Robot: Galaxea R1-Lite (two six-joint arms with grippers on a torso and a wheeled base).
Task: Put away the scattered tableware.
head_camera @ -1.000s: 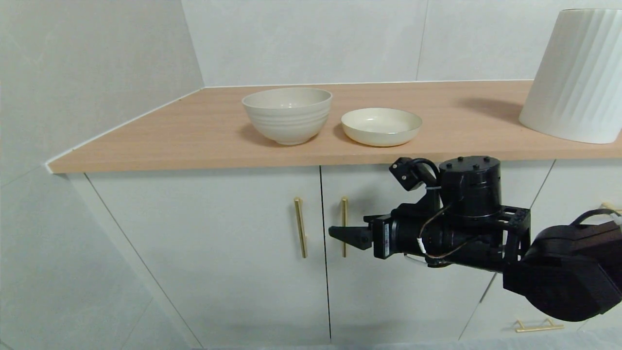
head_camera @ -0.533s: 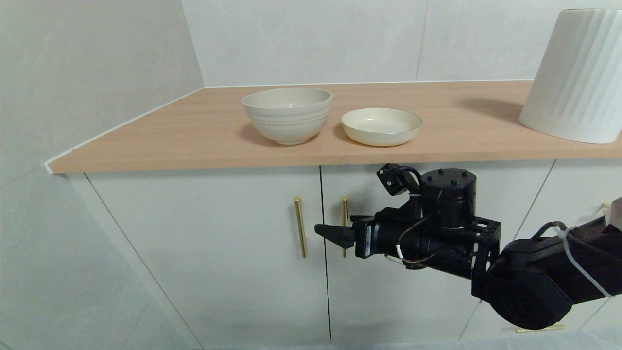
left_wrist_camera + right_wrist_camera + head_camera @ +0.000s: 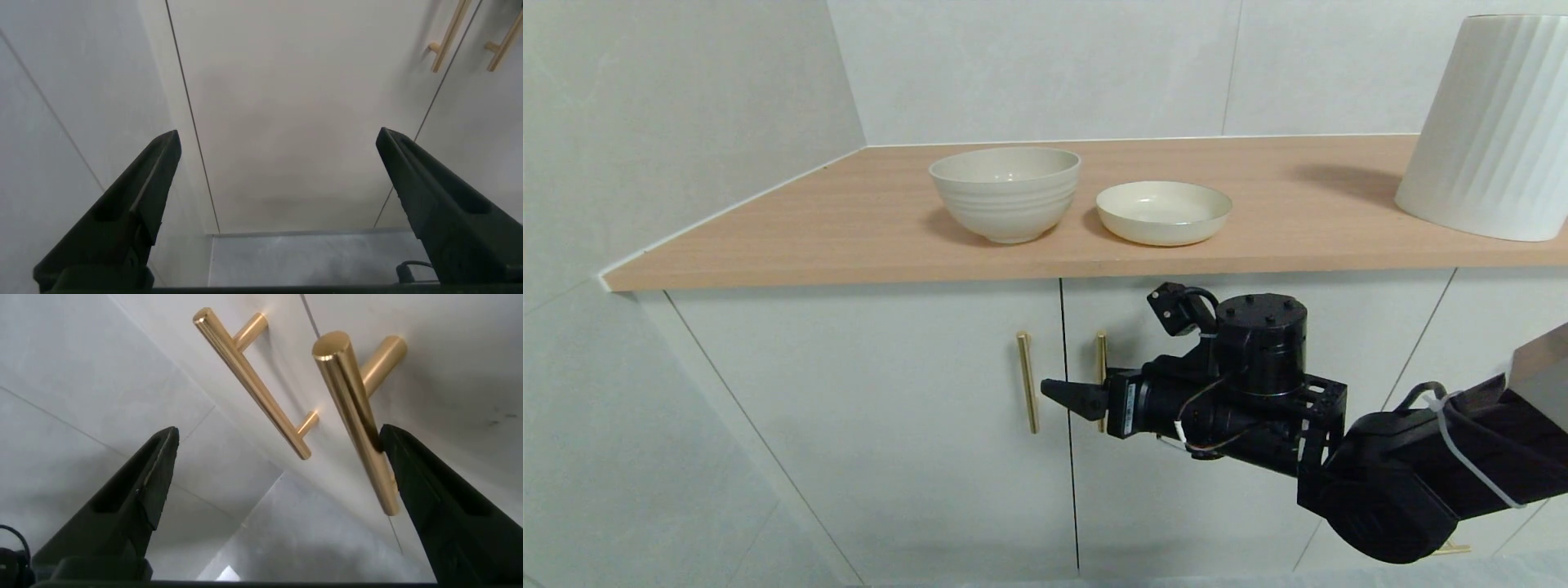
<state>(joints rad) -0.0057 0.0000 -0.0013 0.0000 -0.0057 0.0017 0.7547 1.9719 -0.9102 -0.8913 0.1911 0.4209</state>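
Observation:
A deep cream bowl and a shallow cream dish stand side by side on the wooden countertop. Below it, two white cabinet doors are closed, each with an upright gold handle. My right gripper is held level in front of the doors, its tips between the two handles. In the right wrist view this gripper is open, the nearer handle and the farther handle lying between its fingers. My left gripper is open and empty, facing the lower part of a door.
A tall white ribbed vessel stands on the countertop's right end. Tiled walls close off the left side and the back. Both gold handles sit at the edge of the left wrist view. A grey floor strip lies under the doors.
My right arm has moved left and slightly down, bringing its gripper closer to the two cabinet handles. The bowl and dish have not moved.

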